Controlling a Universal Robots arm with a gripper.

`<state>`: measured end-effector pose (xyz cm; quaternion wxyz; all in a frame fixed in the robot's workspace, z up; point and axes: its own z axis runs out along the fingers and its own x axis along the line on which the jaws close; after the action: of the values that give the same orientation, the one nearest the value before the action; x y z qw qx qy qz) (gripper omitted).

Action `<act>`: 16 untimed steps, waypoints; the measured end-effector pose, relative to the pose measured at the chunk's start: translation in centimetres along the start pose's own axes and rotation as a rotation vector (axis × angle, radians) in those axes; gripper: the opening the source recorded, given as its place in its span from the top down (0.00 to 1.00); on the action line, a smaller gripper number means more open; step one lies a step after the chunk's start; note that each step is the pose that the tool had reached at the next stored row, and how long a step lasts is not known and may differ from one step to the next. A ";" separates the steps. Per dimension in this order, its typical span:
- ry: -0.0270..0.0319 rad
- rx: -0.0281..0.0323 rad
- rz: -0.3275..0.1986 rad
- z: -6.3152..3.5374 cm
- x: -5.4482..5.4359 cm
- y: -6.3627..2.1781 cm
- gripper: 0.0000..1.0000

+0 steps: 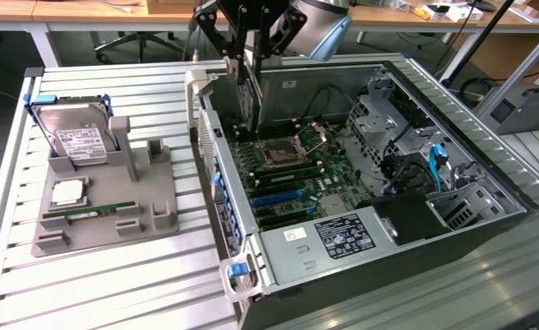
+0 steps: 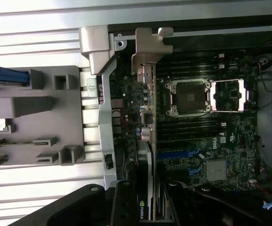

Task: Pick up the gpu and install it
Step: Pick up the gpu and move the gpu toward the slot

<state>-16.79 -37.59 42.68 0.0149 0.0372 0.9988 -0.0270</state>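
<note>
The gpu (image 1: 248, 103) hangs upright on its edge from my gripper (image 1: 251, 63), which is shut on it. It is held over the back left corner of the open computer case (image 1: 489, 206), above the motherboard (image 1: 334, 182) and close to the case's rear wall. The wrist view looks down the gpu (image 2: 148, 108) edge-on: its silvery bracket (image 2: 147, 49) is at the far end near the case rim, and my gripper (image 2: 151, 209) clamps the near end. The blue expansion slots (image 1: 279, 199) lie on the board, nearer the exterior camera than the card.
On the exterior view's left, a grey holder (image 1: 104, 227) carries a silver hard drive (image 1: 77, 134), a green memory stick (image 1: 91, 210) and a small square chip (image 1: 68, 192). The case's side rail with blue latches (image 1: 222, 199) stands between holder and board. The processor socket (image 1: 279, 155) is open.
</note>
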 end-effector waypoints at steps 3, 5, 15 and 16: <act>-0.0001 0.0012 0.000 0.00 -0.2 0.01 0.73; -0.0002 0.0023 0.000 0.01 -0.3 0.02 0.73; -0.0005 0.0067 0.000 0.02 -0.7 0.05 0.73; -0.0006 0.0072 0.000 0.02 -0.7 0.05 0.73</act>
<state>-16.06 -37.59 42.68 0.0150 0.0371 0.9987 -0.0306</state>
